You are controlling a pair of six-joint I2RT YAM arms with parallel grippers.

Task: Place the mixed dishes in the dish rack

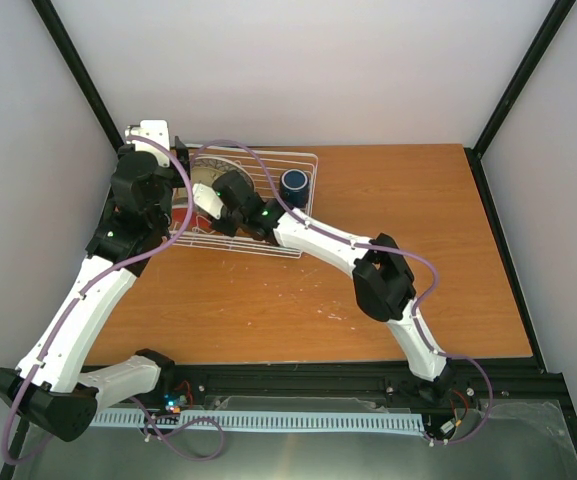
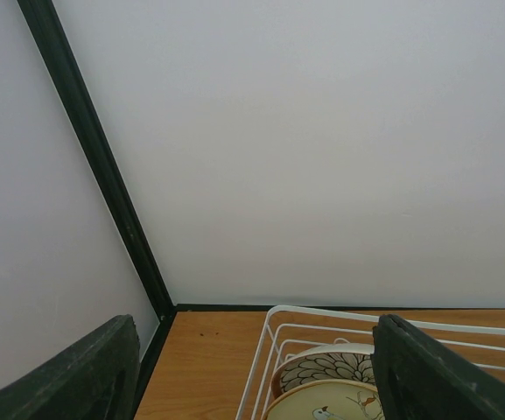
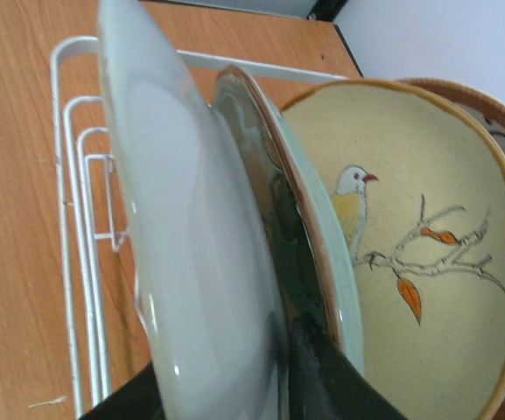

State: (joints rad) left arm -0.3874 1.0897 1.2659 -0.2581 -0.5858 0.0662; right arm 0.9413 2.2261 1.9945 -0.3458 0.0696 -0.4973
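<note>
The white wire dish rack (image 1: 304,160) stands at the back left of the table; it also shows in the left wrist view (image 2: 268,350) and the right wrist view (image 3: 66,175). The dark blue mug (image 1: 294,183) sits in its right end. My right gripper (image 1: 226,207) reaches into the rack and is opening around an upright pale-backed plate (image 3: 182,227); the plate's face is hidden. Beside it stand the mint-green bowl (image 3: 347,289), the cream plate with a bird (image 3: 410,219) and the petal-pattern bowl (image 2: 326,367). My left gripper (image 1: 173,150) is open and empty (image 2: 256,385) over the rack's far left corner.
White walls with black corner posts (image 2: 103,175) close the back and sides. The rack sits close to the left wall. Bare wooden table (image 1: 408,230) lies right of the rack. A purple cable (image 1: 238,150) loops over the rack.
</note>
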